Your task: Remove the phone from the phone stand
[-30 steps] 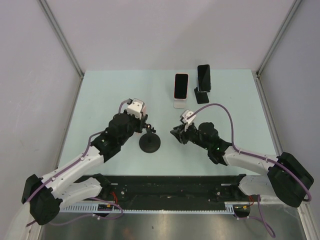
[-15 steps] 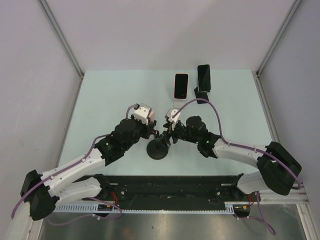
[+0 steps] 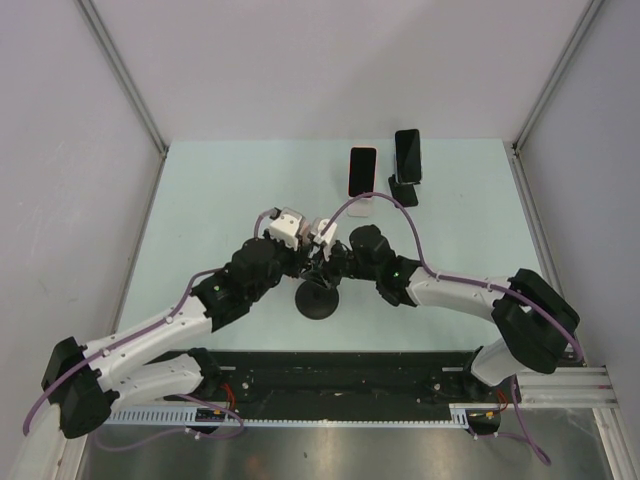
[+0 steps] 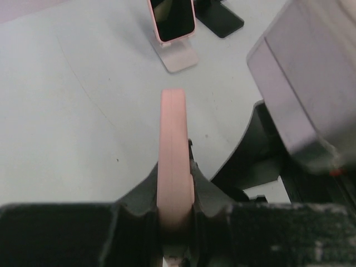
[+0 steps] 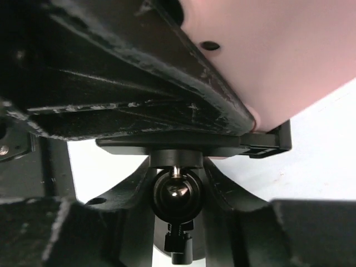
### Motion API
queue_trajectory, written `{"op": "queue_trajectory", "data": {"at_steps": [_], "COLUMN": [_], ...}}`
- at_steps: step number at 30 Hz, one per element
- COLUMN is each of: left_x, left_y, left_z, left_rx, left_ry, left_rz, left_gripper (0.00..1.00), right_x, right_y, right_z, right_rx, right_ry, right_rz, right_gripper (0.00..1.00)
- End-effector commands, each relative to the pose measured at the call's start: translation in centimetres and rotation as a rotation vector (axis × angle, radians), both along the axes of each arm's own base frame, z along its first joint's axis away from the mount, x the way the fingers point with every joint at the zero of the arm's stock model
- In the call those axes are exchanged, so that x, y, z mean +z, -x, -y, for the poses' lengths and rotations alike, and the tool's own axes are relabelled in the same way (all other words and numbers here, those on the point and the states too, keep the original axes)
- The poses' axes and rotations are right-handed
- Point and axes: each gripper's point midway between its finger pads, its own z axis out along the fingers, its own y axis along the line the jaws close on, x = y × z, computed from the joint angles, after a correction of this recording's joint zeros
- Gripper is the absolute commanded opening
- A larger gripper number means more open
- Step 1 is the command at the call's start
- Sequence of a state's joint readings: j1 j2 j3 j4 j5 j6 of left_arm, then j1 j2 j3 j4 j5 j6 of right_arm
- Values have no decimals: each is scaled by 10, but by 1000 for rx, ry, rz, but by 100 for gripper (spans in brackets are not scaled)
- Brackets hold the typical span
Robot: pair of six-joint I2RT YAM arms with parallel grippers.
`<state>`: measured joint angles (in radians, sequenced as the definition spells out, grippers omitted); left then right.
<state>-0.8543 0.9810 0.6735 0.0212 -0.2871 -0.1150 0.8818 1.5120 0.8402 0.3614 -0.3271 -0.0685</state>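
Observation:
A phone in a pink case (image 4: 175, 139) shows edge-on in the left wrist view, and its back fills the upper right of the right wrist view (image 5: 289, 55). It sits in the black phone stand (image 3: 317, 302), which has a round base at table centre. My left gripper (image 4: 175, 169) is shut on the phone's two faces; in the top view it (image 3: 306, 262) is just above the stand. My right gripper (image 3: 327, 268) reaches in from the right. Its fingers close around the stand's ball joint (image 5: 177, 192) under the cradle. In the top view the phone is hidden between the grippers.
A second pink phone on a white stand (image 3: 361, 173) and a black phone on a black stand (image 3: 407, 156) are at the table's back; both also show in the left wrist view (image 4: 173, 22). The right wrist camera housing (image 4: 300, 83) is close on the right.
My right gripper has moved left from the open table to the stand and closed round its ball joint. The left gripper, holding the phone, and the stand have shifted slightly right.

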Motion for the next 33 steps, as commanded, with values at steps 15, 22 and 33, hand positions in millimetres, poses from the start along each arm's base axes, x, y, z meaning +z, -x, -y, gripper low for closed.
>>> {"op": "queue_trajectory", "data": {"at_steps": [15,22,33], "left_x": [54,56,80], "left_y": [0,-1,14], "left_z": [-7,-11,-25], "left_rx": [-183,-203,-171], "left_ry": [41,-13,76], "left_rz": [88,108,157], "left_gripper": [0,0,0], "right_x": [3,2,5], "right_y": [-2,-3,-20], "right_z": [25,29,29], "right_rx": [68,76,-10], "right_ry": [97,108,98], "right_rz": [21,28,62], "right_gripper": [0,0,0]}}
